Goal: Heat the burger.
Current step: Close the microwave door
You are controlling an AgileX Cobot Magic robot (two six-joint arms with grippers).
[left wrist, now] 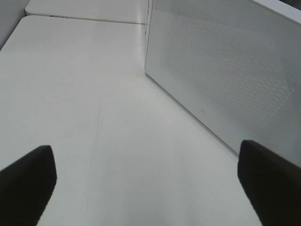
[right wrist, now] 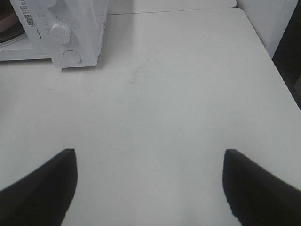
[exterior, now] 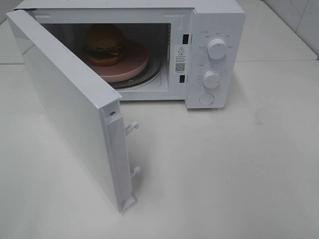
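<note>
From the high camera, the glossy brown-bunned burger with its lettuce frill (exterior: 105, 44) sat on a round pink plate (exterior: 133, 68) inside the white box-shaped microwave oven (exterior: 219, 22). Its white hinged door (exterior: 65, 104) stood wide open, and neither arm showed. A hard shove on that door might slide the whole oven.

In the left wrist view, the left gripper (left wrist: 148, 176), jaws spread wide and empty, hovered beside the door's outer face. A glancing push could skid off the smooth panel.

In the right wrist view, the right gripper (right wrist: 150, 183), likewise apart and empty, hung over the white table (right wrist: 178, 94), well away from the round white dial (right wrist: 61, 31). A poor grip there could leave the burger cold.
</note>
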